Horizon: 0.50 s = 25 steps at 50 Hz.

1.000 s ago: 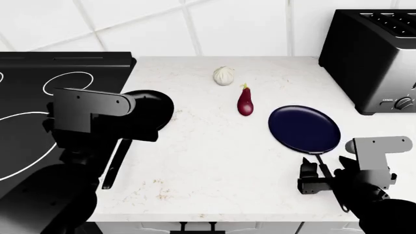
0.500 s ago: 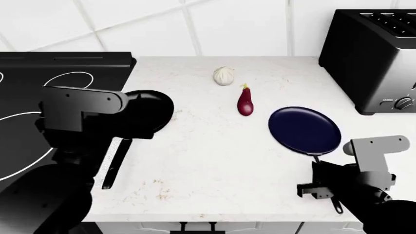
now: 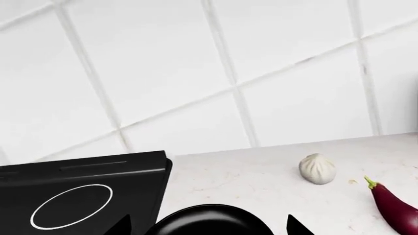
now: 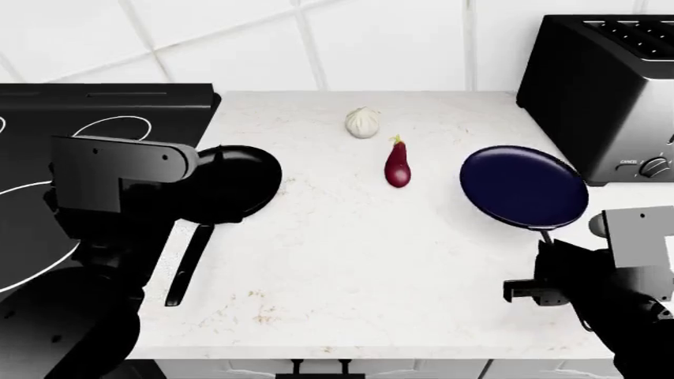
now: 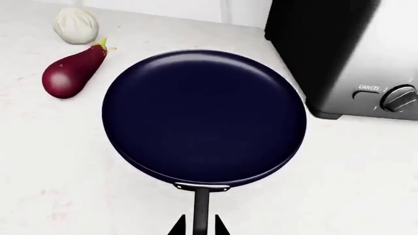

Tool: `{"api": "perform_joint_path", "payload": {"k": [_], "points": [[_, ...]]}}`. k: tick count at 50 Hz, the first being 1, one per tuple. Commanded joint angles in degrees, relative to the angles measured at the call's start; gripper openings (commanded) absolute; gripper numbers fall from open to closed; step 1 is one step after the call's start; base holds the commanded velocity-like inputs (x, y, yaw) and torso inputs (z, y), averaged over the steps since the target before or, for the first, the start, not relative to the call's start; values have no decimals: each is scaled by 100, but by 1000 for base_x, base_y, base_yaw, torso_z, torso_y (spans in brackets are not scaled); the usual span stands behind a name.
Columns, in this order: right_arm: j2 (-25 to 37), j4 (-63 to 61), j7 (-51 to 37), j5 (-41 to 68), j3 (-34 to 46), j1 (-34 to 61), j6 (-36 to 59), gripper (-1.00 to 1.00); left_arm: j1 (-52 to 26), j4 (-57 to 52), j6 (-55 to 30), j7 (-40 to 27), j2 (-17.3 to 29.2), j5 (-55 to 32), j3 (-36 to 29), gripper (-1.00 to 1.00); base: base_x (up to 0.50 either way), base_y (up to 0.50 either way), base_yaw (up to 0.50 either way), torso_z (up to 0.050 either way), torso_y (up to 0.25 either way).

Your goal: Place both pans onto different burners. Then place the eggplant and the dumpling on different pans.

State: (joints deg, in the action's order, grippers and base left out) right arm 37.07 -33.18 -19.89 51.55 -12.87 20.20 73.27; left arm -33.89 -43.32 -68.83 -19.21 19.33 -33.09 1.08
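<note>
The navy pan (image 4: pixel 523 187) (image 5: pixel 203 115) hangs tilted over the counter's right side, my right gripper (image 5: pixel 201 227) (image 4: pixel 542 276) shut on its thin black handle (image 5: pixel 201 203). The black pan (image 4: pixel 240 180) (image 3: pixel 209 223) lies on the counter by the cooktop (image 4: pixel 106 106), its handle (image 4: pixel 189 264) pointing toward me. My left gripper (image 3: pixel 209 226) hovers over it, open, one fingertip (image 3: pixel 297 226) on each side of the pan. The dumpling (image 4: pixel 361 122) (image 3: pixel 317 168) (image 5: pixel 75 25) and the eggplant (image 4: pixel 397 164) (image 3: pixel 395 205) (image 5: pixel 73 72) lie at the counter's back middle. A large burner ring (image 4: pixel 21 189) shows partly behind my left arm.
A black toaster (image 4: pixel 600 95) (image 5: pixel 346 54) stands at the back right, close to the navy pan's rim. A smaller white ring (image 4: pixel 110 130) (image 3: pixel 72 205) marks the cooktop's back. A white tiled wall (image 3: pixel 196 73) runs behind the counter. The counter's front edge (image 4: pixel 348 351) is near my arms.
The navy pan has risen off the counter and moved right and back toward the toaster, carried by my right gripper. My left arm has drifted slightly left over the black pan.
</note>
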Motion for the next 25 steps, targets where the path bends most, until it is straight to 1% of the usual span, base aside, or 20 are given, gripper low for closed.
{"api": "perform_joint_path", "payload": {"k": [1,4,7,12,13,16,18,22,25], "points": [[118,-377,-197,-37,-230,330,52,-100,-60,-103,-136,-53,0,-116,57,100,0,0,0,0,0],[142,-399,-195,14,-248,352,87,-100,-129,-73,-432,-79,-99,-305,185,100,0,0,0,0,0],[133,-414,-222,76,-220,438,149,-100,-252,-4,-935,-104,-200,-567,328,100,0,0,0,0,3],[128,-415,-234,118,-166,521,164,-100,-526,200,-2065,-325,-500,-1046,788,100,0,0,0,0,2],[131,-413,-231,121,-162,523,157,-100,-531,337,-2107,-570,-461,-1352,836,100,0,0,0,0,0],[136,-396,-224,116,-145,527,127,-100,-561,798,-2105,-1641,-266,-2565,939,100,0,0,0,0,0],[139,-387,-224,118,-139,529,116,-100,-583,1023,-2096,-2221,-166,-3171,958,100,0,0,0,0,0],[122,-338,-226,83,-63,560,68,-100,-614,1412,-2076,-3162,-35,-4092,967,100,0,0,0,0,3],[108,-311,-232,69,-24,583,43,-100,-601,1587,-2037,-3622,43,-4527,920,100,0,0,0,0,0]]}}
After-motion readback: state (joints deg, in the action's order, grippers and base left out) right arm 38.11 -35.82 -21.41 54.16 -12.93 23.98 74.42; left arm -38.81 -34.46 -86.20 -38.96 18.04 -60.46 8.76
